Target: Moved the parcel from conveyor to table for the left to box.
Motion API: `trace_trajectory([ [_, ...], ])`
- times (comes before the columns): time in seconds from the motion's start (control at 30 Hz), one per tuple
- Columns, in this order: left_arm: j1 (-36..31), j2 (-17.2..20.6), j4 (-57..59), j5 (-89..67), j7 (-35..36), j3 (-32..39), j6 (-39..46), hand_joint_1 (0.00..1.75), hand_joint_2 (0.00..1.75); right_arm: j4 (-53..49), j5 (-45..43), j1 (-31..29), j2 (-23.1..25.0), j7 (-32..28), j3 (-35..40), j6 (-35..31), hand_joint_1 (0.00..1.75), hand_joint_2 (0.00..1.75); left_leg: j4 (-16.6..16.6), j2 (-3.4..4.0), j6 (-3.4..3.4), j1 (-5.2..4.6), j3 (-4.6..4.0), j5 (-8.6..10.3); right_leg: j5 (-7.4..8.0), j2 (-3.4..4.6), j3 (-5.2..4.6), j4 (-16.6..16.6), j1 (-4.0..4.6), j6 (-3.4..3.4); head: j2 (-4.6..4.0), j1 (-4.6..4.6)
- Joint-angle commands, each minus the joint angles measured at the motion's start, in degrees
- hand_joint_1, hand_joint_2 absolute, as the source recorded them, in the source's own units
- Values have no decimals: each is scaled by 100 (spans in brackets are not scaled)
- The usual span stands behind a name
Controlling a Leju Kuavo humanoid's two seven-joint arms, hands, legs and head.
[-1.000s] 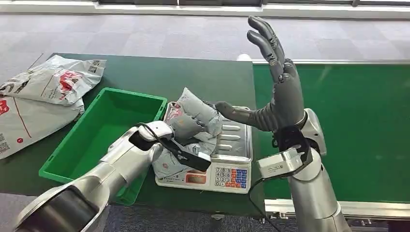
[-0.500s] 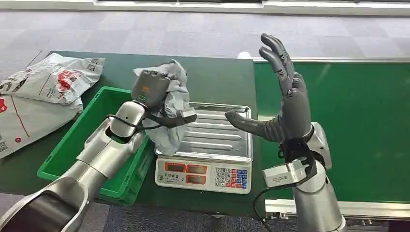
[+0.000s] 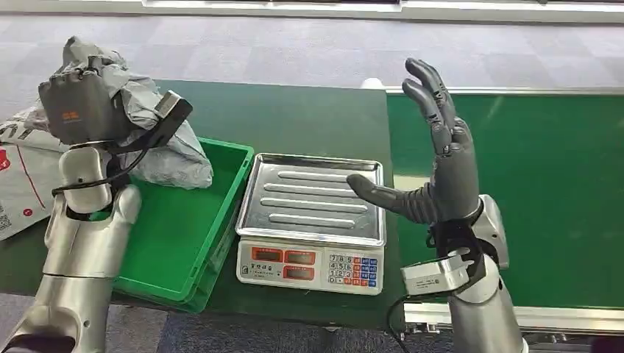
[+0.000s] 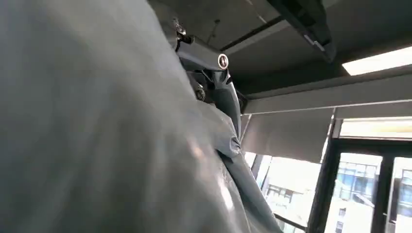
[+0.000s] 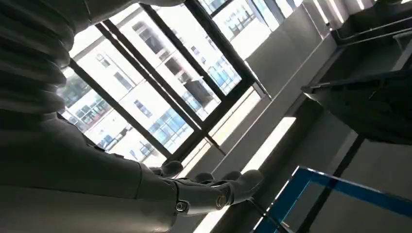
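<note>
My left hand (image 3: 82,107) grips a crumpled grey parcel (image 3: 158,143), raised high over the far left corner of the green box (image 3: 184,220). The parcel's loose end hangs down to the box's far rim. The same grey parcel (image 4: 97,145) shows close up in the left wrist view, with dark fingers (image 4: 214,82) against it. My right hand (image 3: 441,158) stands upright and open, fingers spread and thumb out, at the seam between the scale and the green conveyor (image 3: 544,191). It shows again (image 5: 204,191) in the right wrist view, holding nothing.
A silver-topped weighing scale (image 3: 313,217) with a bare pan sits between the box and the conveyor. Two white and grey mail bags (image 3: 29,162) lie on the dark green table (image 3: 294,118) at the far left. Grey carpet floor lies beyond.
My left hand lifted the parcel off the scale pan and swung it up and left over the green box. My right hand stayed upright, drifting slightly right and lower.
</note>
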Motion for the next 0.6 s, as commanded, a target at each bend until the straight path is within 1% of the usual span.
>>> trace_trajectory([
  [0.03,-55,356,664,-391,291,24,-106,0,175,130,34,-164,102,-5,-151,33,0,175,-8,10,1,-1,13,-1,1,9,9,-7,0,-3,0,0],
  [0.07,-68,304,758,-391,298,57,30,0,0,121,35,-142,96,-5,-161,30,0,175,-13,8,1,-1,18,0,2,6,15,-12,1,-4,0,0],
  [0.13,-27,166,751,-391,100,275,279,0,0,134,28,-58,54,-8,-174,11,0,175,-14,-1,1,-1,18,1,0,-2,17,-12,2,-4,0,0],
  [0.17,48,19,605,-391,-142,524,391,0,0,155,23,-36,6,-16,-154,0,0,175,-3,-3,1,0,9,-1,-2,-4,9,-5,3,-2,0,0],
  [0.2,65,123,547,-391,-52,412,454,0,0,167,18,-33,-1,-35,-154,-7,0,175,-11,-4,2,1,17,-1,-1,-5,18,-14,4,-2,0,0],
  [0.27,194,3,310,-391,-184,625,536,0,0,203,3,-48,-11,-57,-142,-20,0,175,-4,-1,2,1,10,-3,-1,-2,10,-7,4,-1,0,0],
  [0.33,316,-28,174,-391,-379,835,632,0,0,231,-2,-78,-9,-64,-124,-34,0,175,-3,3,3,-1,7,-3,0,3,4,-6,3,-1,0,0],
  [0.4,344,-38,158,-391,-456,906,677,0,0,232,-3,-95,-1,-65,-113,-48,0,175,-5,4,3,1,9,-3,1,5,7,-10,4,0,0,0],
  [0.43,344,-38,158,-391,-456,906,677,0,0,232,-3,-95,-1,-65,-113,-48,0,175,-21,4,6,3,26,-1,4,4,26,-28,7,-1,0,0],
  [0.47,344,-38,158,-391,-456,906,677,0,0,232,-3,-95,-1,-65,-113,-48,0,175,-5,4,3,1,9,-3,1,4,7,-10,5,-1,0,0],
  [0.53,344,-38,158,-391,-456,906,677,0,0,232,-3,-95,-1,-65,-113,-48,0,175,-1,2,1,-1,1,-2,0,3,-2,-3,2,-1,0,0],
  [0.6,324,-46,184,-391,-474,917,682,0,0,227,-7,-95,0,-67,-106,-46,0,175,-7,0,3,4,10,-1,1,0,8,-13,8,-2,0,0],
])
